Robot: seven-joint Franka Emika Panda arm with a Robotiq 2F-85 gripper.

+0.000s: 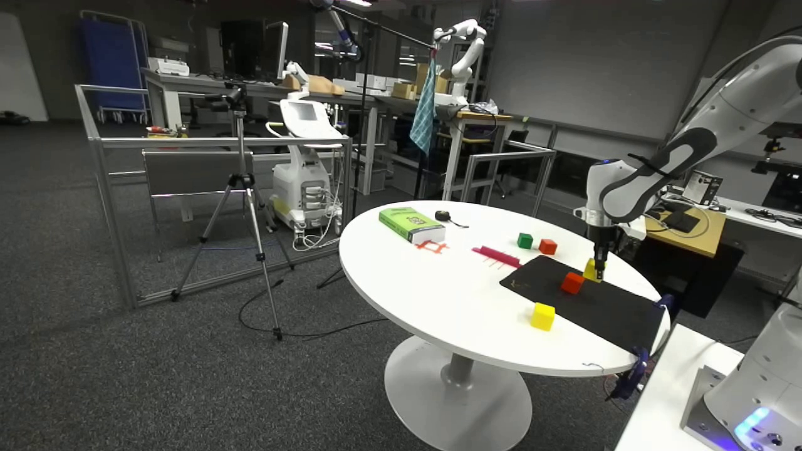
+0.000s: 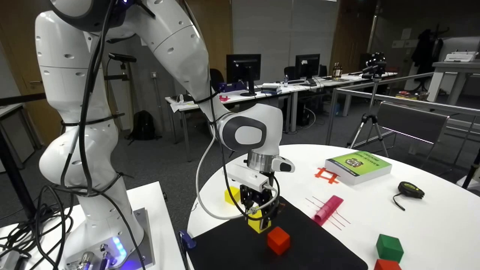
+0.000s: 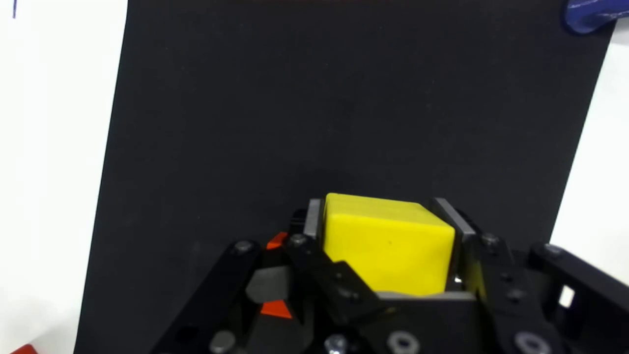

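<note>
My gripper has its two fingers on either side of a yellow cube and appears shut on it. The cube sits deep between the pads, slightly turned. Both exterior views show the gripper low over a black mat with this yellow cube in it. The cube is held clear of the mat. A red cube lies on the mat close beside the gripper; in the wrist view slivers of red show behind the left finger.
On the round white table are a second yellow cube, a green cube, another red cube, a green book, a tape measure and a pink strip. Blue clamps grip the table edge at the mat.
</note>
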